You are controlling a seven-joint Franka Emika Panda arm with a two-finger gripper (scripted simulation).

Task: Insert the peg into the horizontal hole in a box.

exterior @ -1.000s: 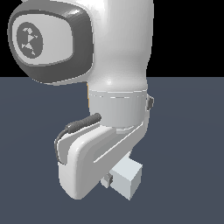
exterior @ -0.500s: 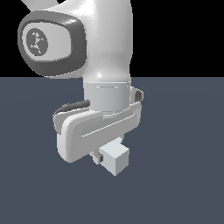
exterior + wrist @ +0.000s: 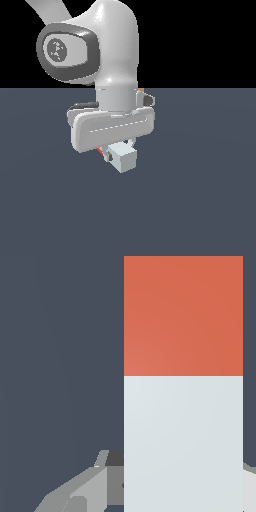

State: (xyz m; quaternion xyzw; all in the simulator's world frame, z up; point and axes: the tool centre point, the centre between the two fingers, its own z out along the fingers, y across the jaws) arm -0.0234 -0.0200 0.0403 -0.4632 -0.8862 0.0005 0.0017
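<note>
The arm has moved away from the exterior camera with the hand [image 3: 117, 150] clamped on the peg [image 3: 183, 381]; box mostly hidden behind the arm, so insertion remains pending.

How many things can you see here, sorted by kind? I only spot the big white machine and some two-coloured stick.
Robot arms: 1, the arm with its gripper
Pegs: 1, the red-and-white peg
Boxes: 1, mostly hidden behind the arm
Total: 3
</note>
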